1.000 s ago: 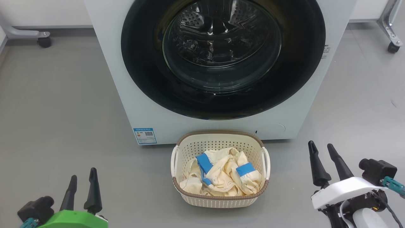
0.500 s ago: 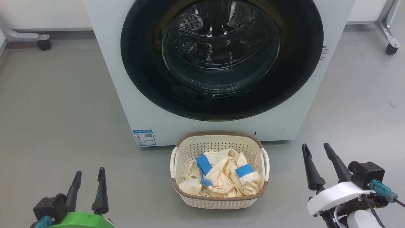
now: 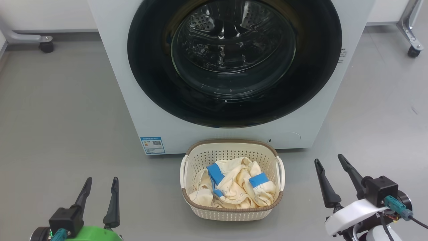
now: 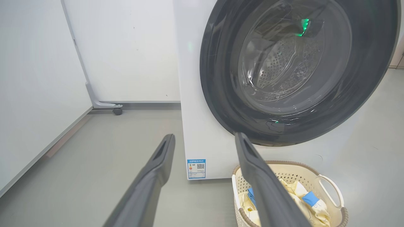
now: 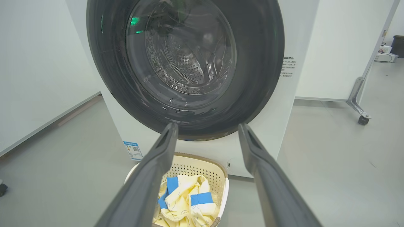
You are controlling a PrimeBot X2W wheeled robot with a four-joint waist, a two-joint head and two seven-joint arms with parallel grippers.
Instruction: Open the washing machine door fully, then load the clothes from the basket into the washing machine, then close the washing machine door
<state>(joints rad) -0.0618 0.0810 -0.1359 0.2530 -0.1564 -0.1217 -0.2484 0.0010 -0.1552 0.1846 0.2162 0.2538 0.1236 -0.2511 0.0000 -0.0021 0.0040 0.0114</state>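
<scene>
Flanking the cream perforated plastic basket (image 3: 233, 211) of pale yellow, blue-cuffed clothes (image 3: 234, 189), left gripper (image 3: 102, 179) and right gripper (image 3: 328, 158) show fingers parted, empty; the black-rimmed glass door (image 3: 150, 67) is closed.

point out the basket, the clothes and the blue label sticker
basket (image 3: 230, 214), head view, on its perforated front wall
clothes (image 3: 234, 187), head view, on cream fabric mid-pile
blue label sticker (image 3: 152, 145), head view, on its centre

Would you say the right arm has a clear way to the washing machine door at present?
Probably yes: the right gripper is open, to the right of the basket, and only bare floor lies between it and the shut washing machine door.
</scene>
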